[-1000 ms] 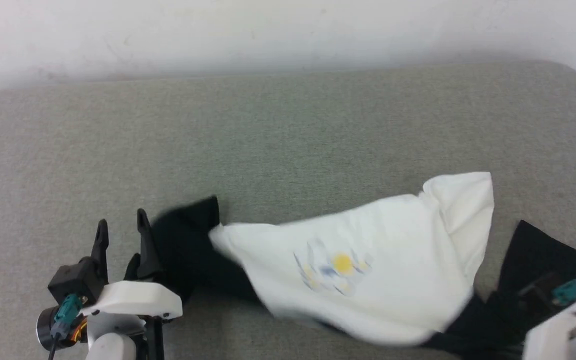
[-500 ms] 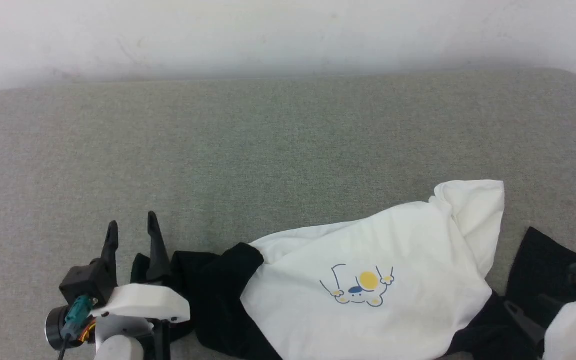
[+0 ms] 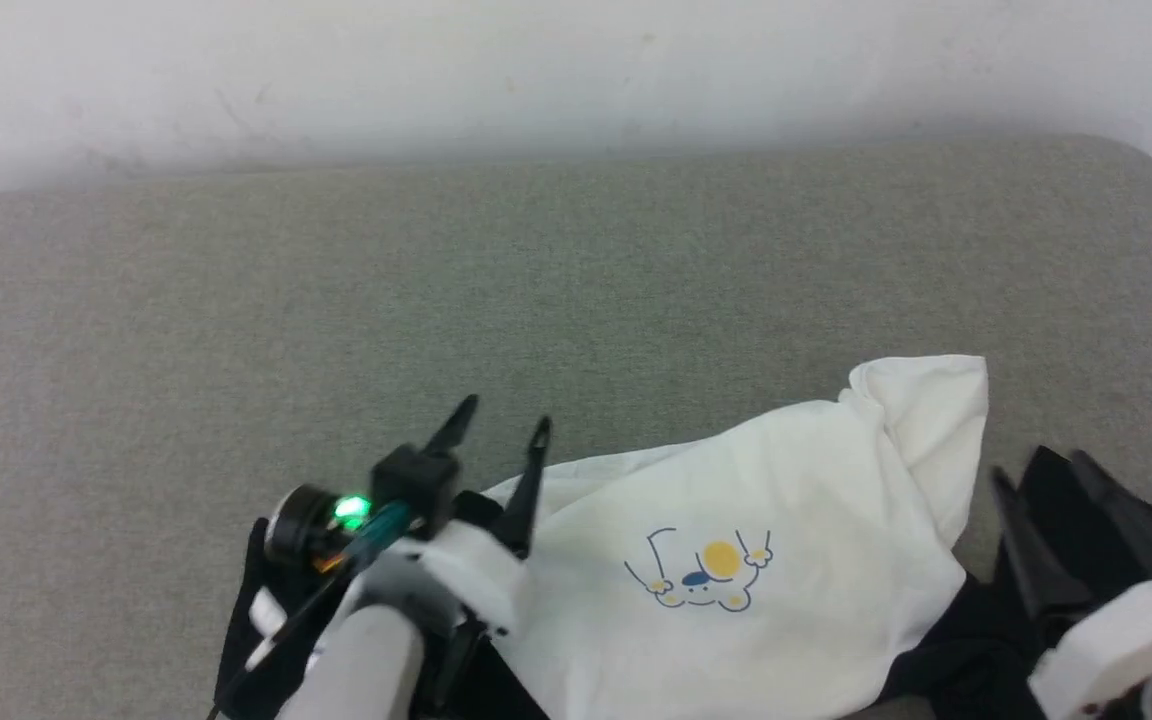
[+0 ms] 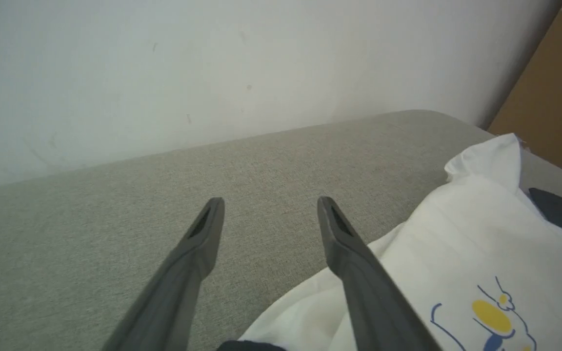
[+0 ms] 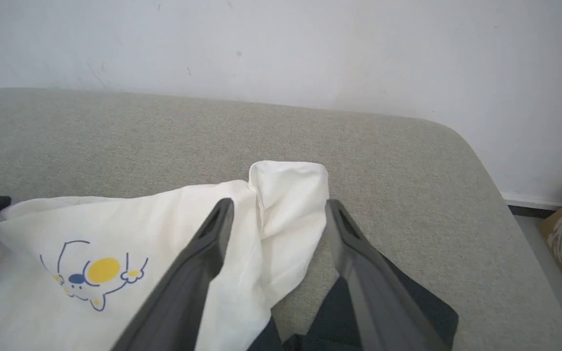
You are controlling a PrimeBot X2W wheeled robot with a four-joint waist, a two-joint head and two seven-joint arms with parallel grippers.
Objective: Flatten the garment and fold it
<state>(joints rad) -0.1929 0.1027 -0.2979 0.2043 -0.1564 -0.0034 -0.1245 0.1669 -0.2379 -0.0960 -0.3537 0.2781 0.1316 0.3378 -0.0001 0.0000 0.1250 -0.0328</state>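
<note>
Garment point(image 3: 786, 520) bunched at cushion's point(image 3: 576, 280) near edge, right side. Left gripper point(image 3: 503, 416), right gripper point(image 5: 278, 203) both wide, empty. Best: pinch opposite ends low, draw apart evenly.

T-shirt point(image 3: 816, 480): lower part cut off by the picture edge below the chest print point(image 3: 701, 577). Black sleeve point(image 3: 246, 610), left of print: partly hidden under left gripper point(image 3: 506, 413). Right gripper point(image 3: 1036, 467), right of print: blurred, base cut off.

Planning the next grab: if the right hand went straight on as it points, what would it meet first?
Probably the wall or the grey cushion's far part, the shirt's turned-up white corner lying below the right hand's path. How far ahead is unclear.
</note>
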